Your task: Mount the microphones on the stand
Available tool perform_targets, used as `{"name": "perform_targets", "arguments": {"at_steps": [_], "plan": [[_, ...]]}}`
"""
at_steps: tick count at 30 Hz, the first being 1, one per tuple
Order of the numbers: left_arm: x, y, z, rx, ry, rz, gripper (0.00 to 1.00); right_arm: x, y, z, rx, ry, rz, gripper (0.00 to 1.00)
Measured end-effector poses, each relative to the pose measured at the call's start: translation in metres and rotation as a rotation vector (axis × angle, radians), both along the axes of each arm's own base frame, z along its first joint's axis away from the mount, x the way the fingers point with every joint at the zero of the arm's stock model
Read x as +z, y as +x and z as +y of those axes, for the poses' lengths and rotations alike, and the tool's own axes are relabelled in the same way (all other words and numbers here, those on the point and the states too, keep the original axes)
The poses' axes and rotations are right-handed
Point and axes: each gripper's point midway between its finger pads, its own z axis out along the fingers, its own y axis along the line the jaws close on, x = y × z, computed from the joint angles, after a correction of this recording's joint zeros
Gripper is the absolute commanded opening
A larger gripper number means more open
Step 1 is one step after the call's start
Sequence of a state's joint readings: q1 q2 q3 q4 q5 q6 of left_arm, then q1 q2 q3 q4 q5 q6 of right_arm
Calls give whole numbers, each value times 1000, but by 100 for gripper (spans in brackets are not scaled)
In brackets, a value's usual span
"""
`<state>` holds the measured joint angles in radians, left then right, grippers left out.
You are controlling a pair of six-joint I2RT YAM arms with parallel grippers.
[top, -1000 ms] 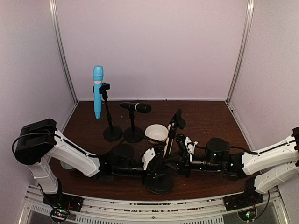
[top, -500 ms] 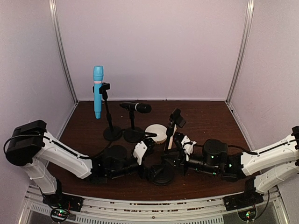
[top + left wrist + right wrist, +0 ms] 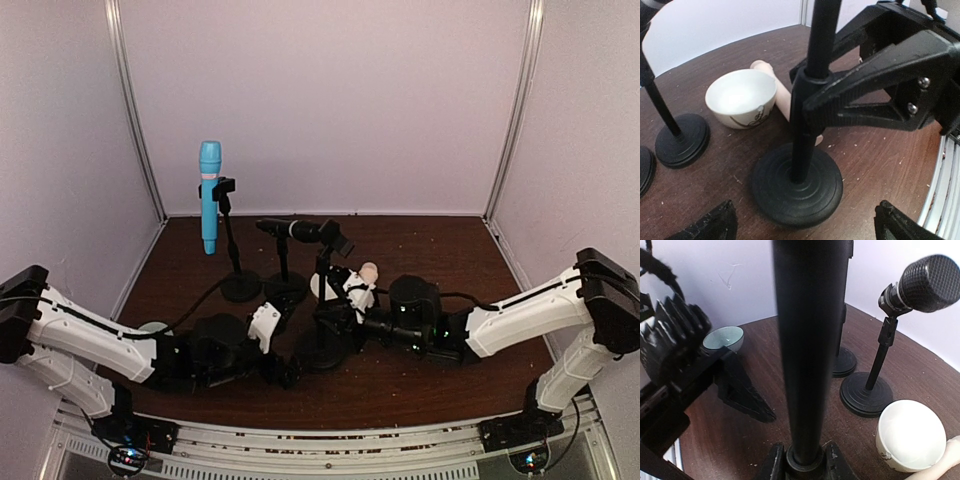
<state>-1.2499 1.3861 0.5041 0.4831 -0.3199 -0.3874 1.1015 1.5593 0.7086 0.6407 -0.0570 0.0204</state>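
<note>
The light blue microphone (image 3: pixel 209 196) stands clipped in the tall stand (image 3: pixel 232 250) at the back left. The black microphone (image 3: pixel 292 230) (image 3: pixel 927 282) sits on the short stand (image 3: pixel 286 285). The cream-pink microphone (image 3: pixel 781 95) (image 3: pixel 368 270) lies on the table behind a third stand (image 3: pixel 322 345) (image 3: pixel 796 182), whose clip (image 3: pixel 335 238) holds nothing. My right gripper (image 3: pixel 807 467) (image 3: pixel 335 315) is shut on this stand's pole (image 3: pixel 810 340), low down. My left gripper (image 3: pixel 805 230) (image 3: pixel 280 368) is open, with the stand's round base just ahead of its fingertips.
A white bowl (image 3: pixel 741 95) (image 3: pixel 910 435) sits beside the cream-pink microphone. A pale teal bowl (image 3: pixel 724 337) (image 3: pixel 152 328) is at the left, near my left arm. The two other stands' bases (image 3: pixel 682 140) (image 3: pixel 866 392) lie close behind. Walls enclose the table.
My left gripper has opened, let go of the third stand's pole and drawn back to the left. My right gripper has carried that stand leftward and farther back.
</note>
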Motion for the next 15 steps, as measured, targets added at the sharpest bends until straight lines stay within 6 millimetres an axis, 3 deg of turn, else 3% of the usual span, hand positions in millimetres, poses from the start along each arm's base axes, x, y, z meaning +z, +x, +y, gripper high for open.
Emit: {"name": "perform_targets", "arguments": {"at_steps": [6, 8, 10, 12, 15], "plan": [[-11, 0, 32, 69, 30, 2, 98, -27, 12, 4, 16, -43, 13, 0], [-16, 1, 40, 86, 41, -2, 98, -24, 16, 8, 24, -31, 9, 1], [-18, 2, 45, 104, 50, -7, 98, -25, 16, 13, 35, -31, 8, 13], [-16, 5, 48, 126, 47, -15, 98, -26, 17, 16, 41, -32, 11, 32], [-9, 11, 55, 176, 36, -34, 98, -27, 16, 17, 47, -32, 16, 48]]}}
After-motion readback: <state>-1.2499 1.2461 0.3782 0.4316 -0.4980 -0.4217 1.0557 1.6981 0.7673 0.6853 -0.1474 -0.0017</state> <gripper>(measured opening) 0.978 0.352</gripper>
